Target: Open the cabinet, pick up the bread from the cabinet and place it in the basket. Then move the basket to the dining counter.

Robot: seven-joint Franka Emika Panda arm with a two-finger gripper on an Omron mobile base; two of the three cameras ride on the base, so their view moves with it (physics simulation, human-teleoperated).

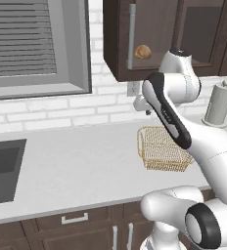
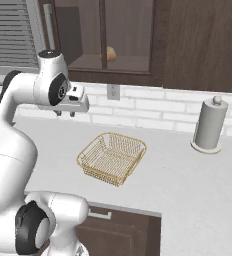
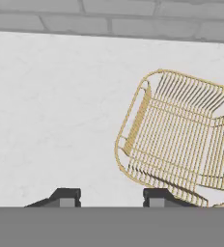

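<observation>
Rising from the lower right of the left base view, the glossy white arm is curving up in front of the dark brown wooden cabinet (image 1: 174,34), whose long silver bar handle (image 1: 131,36) is running vertically down the closed door. Behind that door, the bread (image 1: 143,52), a small round golden-brown bun, is sitting on the cabinet shelf. Below, the basket (image 1: 162,149), a shallow golden-tan wire-mesh rectangle with flared sides, is resting on the pale speckled table (image 1: 76,166), partly hidden by the arm. A grey cylindrical paper-towel roll (image 1: 219,104) is standing upright to the right, and a dark square sink (image 1: 3,168) is lying at the left edge.

Looking from the right base view, the claw (image 2: 65,113) is hanging over the table, left of the basket (image 2: 112,158) and well above it. The bread (image 2: 110,53) is showing through the glass panel on the shelf. The paper-towel roll (image 2: 208,126) is standing well apart from the basket, near the white brick wall (image 2: 153,107).

Pointing down, the hand view is showing the claw (image 3: 107,198) with its two dark tips standing apart over bare table, gripping nothing. The basket (image 3: 179,137) is lying to the right, its fine wire ribs catching light.
</observation>
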